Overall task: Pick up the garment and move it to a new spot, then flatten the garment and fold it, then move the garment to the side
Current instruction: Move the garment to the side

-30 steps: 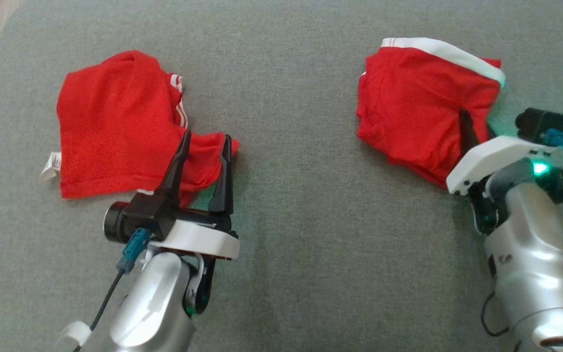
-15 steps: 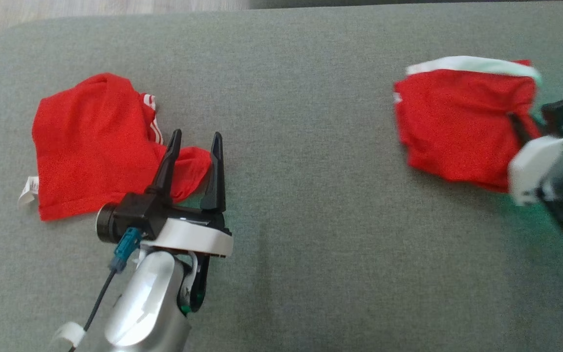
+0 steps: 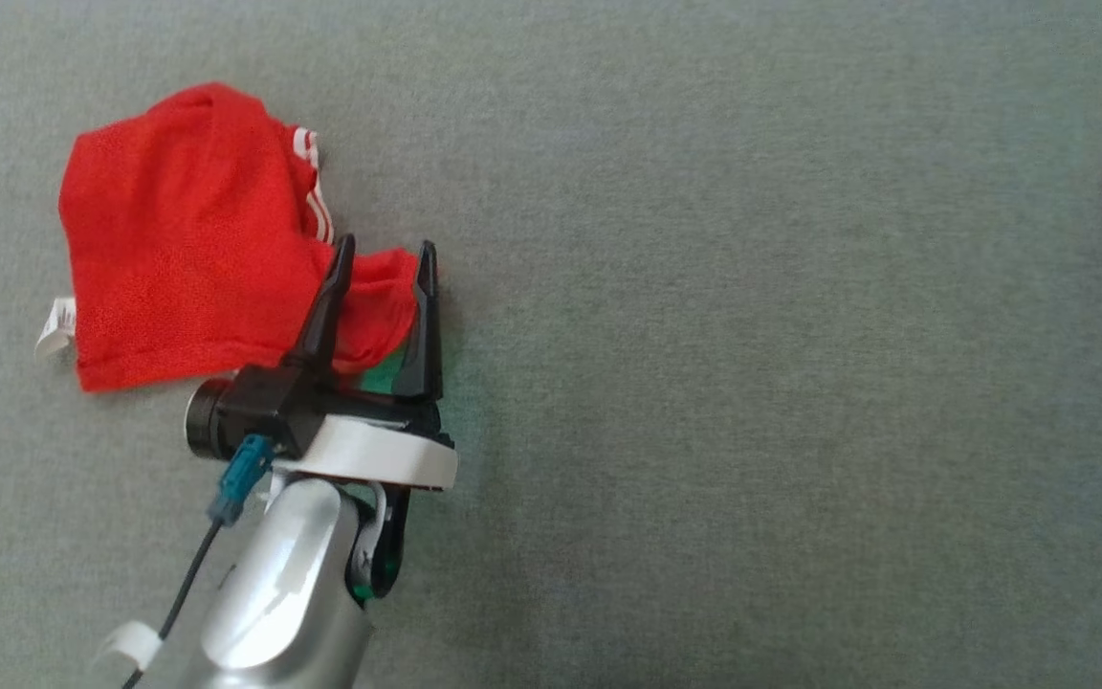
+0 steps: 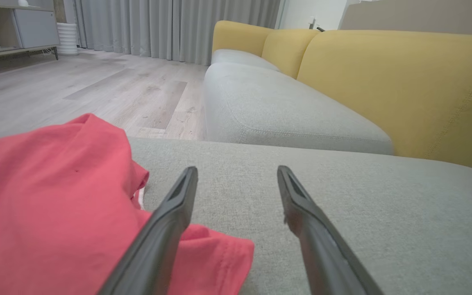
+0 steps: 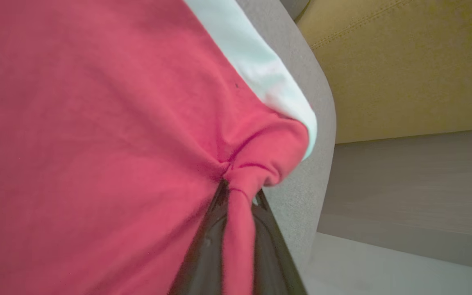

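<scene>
Living room — yellow sofa (image 4: pixel 383 82), curtains (image 4: pixel 170 24)

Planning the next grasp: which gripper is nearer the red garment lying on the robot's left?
Left. The left gripper straddles the left garment's corner, open; the right gripper is shut on the other red garment.

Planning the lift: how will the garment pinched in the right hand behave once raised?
Probably floppy: the garment puckers into a bunch where the right hand pinches it. Likely light: the cloth looks thin. It should sag, not hold shape, given its soft creases.
</scene>
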Motion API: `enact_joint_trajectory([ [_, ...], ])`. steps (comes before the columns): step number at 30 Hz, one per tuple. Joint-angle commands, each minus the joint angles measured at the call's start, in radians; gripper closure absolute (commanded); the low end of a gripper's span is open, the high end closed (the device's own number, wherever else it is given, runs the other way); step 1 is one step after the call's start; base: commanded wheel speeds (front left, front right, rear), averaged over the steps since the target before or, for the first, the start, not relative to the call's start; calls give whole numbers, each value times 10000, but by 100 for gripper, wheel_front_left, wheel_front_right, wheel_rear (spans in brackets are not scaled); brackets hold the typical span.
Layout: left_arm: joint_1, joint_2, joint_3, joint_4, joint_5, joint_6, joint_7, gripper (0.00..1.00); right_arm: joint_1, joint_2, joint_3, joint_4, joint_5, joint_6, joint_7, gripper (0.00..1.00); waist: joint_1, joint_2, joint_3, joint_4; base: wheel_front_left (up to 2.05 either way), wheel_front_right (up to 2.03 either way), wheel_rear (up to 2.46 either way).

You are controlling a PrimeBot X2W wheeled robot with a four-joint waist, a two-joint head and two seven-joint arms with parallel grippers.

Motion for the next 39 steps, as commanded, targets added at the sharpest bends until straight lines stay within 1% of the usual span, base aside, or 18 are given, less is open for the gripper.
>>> enact_joint_trajectory([
  [1,-361,89,319,-356,46,-22,-80,0,-87,-619,11,17,-36,-7,-54,100,-1,0,217,150,0,0,0],
  [4,-429,89,354,-432,70,-25,-80,0,-415,-793,-121,406,-431,-7,-60,100,-1,0,410,203,0,0,0],
  [7,-487,89,351,-455,100,-26,-80,0,-787,-793,-429,782,-908,-7,-175,100,-1,0,524,222,0,0,0],
  [13,-610,89,294,-428,115,-6,-80,0,-1119,-369,-989,1274,-1480,-7,-457,100,-1,0,577,182,0,0,0],
  [15,-624,89,276,-416,122,3,-80,0,-1221,-178,-1273,1398,-1677,-7,-558,0,-1,0,543,147,0,0,0],
  [22,-587,89,392,-313,160,-27,-80,0,-1418,579,-2223,1431,-2379,-7,-945,0,-1,0,157,-60,0,0,0],
  [23,-587,89,392,-313,160,-27,-80,0,-1418,579,-2223,1431,-2379,-7,-945,0,-1,0,157,-60,0,0,0],
  [26,-527,89,471,-296,143,-51,-80,0,-1493,968,-2756,1294,-2504,-7,-1095,0,-1,0,-157,-164,0,0,0],
  [29,-430,89,536,-313,128,-53,-80,0,-1525,1499,-3434,1062,-2442,-7,-1417,0,-1,0,-535,-271,0,0,0],
  [34,-176,89,721,-392,156,-56,-80,0,-1409,2940,-4641,120,-2149,-7,-2223,0,-1,0,-1273,-458,0,0,0],
  [39,178,89,896,-438,212,-82,-80,0,-848,4711,-5556,-1503,-1988,-7,-2593,0,-1,0,-2037,-591,0,0,0],
])
